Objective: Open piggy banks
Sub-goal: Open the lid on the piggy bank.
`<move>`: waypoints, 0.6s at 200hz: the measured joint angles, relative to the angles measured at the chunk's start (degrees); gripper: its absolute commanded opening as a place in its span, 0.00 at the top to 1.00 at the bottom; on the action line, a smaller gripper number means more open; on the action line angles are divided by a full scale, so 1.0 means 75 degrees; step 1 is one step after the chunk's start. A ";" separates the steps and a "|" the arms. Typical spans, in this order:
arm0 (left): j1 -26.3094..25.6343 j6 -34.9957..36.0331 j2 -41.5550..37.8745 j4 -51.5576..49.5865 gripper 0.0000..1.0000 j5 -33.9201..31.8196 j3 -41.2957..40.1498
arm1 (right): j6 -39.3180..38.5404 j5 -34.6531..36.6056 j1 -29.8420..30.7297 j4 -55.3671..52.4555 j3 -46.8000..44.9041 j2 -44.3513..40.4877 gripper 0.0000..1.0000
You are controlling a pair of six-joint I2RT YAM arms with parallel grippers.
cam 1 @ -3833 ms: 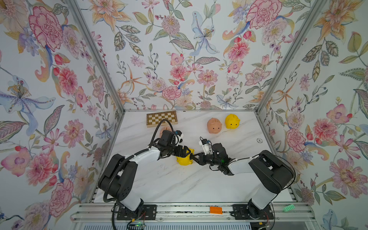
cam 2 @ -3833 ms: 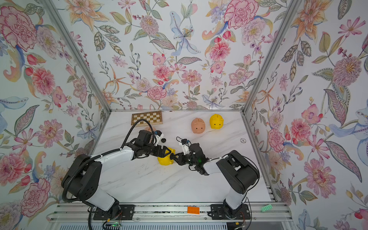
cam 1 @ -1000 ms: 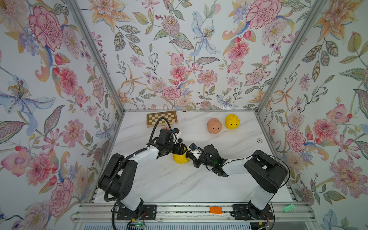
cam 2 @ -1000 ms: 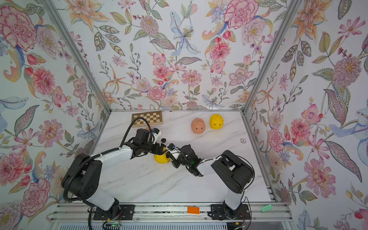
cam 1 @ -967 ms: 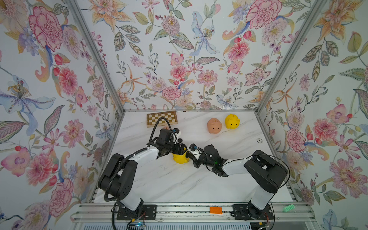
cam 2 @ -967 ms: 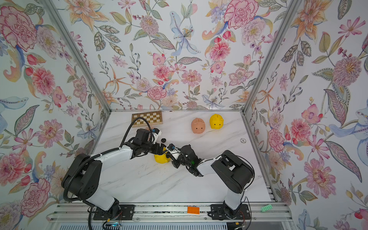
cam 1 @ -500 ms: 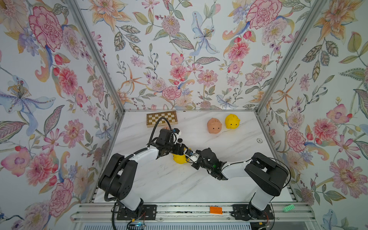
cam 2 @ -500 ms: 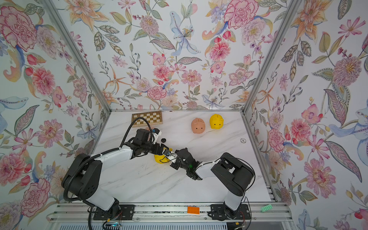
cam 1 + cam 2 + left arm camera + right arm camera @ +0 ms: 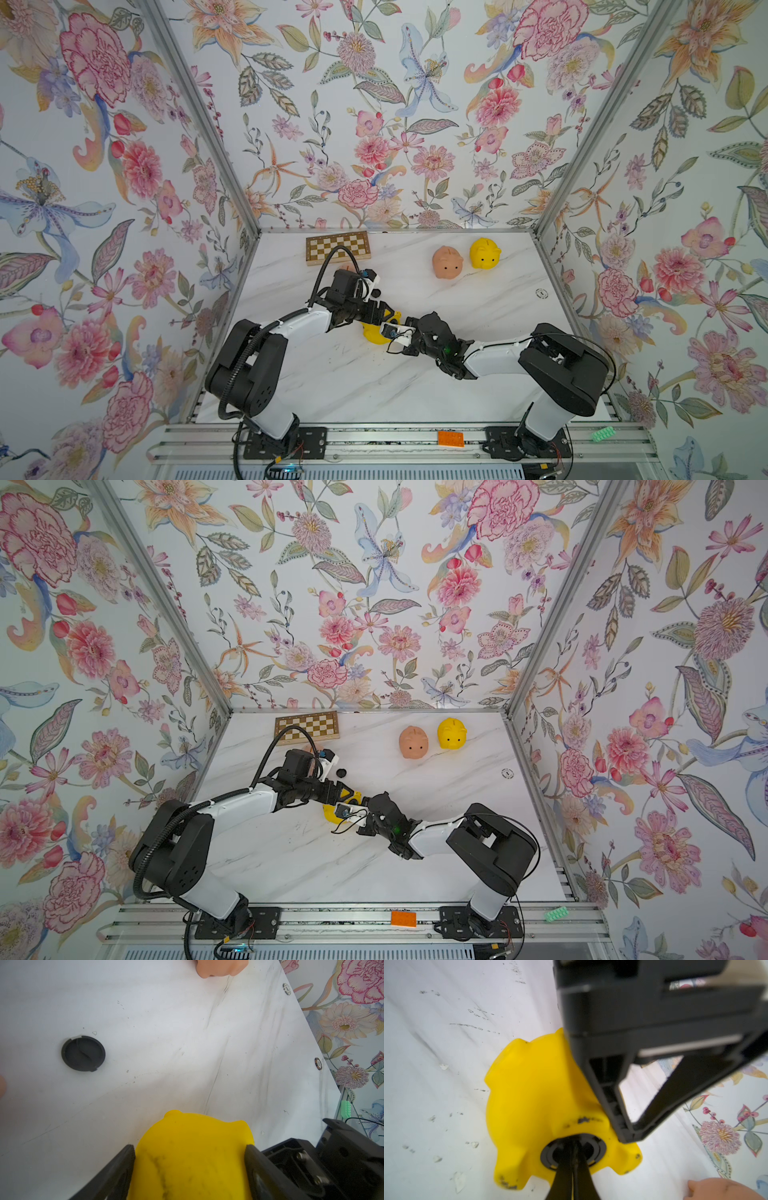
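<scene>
1. Top views, hidden parts: the left arm (image 9: pixel 307 322) and the right arm (image 9: pixel 494 357) meet over a bright yellow plastic piggy bank (image 9: pixel 374 336) just left of the table centre. Only part of its body shows, and neither set of fingers can be made out here. A peach-pink shape (image 9: pixel 345 266) between the left wrist and the chessboard is too covered to identify.
2. Top views, remainder: a peach-pink plastic piggy bank (image 9: pixel 413 742) and a second yellow piggy bank (image 9: pixel 451 733) stand just beside each other, far right. A brown-and-cream checkered chessboard (image 9: pixel 306 726) lies far left, by the floral-papered back wall (image 9: pixel 374 604). A loose black round plug (image 9: pixel 341 772) lies on the white marbled tabletop (image 9: pixel 291 862), near the left wrist.
3. Left wrist view: the left gripper (image 9: pixel 189 1148) clamps the bright yellow plastic piggy bank, one finger on each flank. The pig's interior is not visible.
4. Right wrist view: the pig's underside faces the camera, with a fitted black plug (image 9: pixel 547 1154) in its opening. The right gripper (image 9: pixel 574 1142) has its fingers pressed together, tips inside the plug's recess. Whether they pinch anything cannot be told. The left gripper is blurred in the foreground.
</scene>
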 measured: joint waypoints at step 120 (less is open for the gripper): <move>-0.0085 0.0009 0.0099 -0.0026 0.18 0.0490 0.0003 | -0.0551 0.0638 0.0335 0.0038 -0.0501 -0.0501 1.00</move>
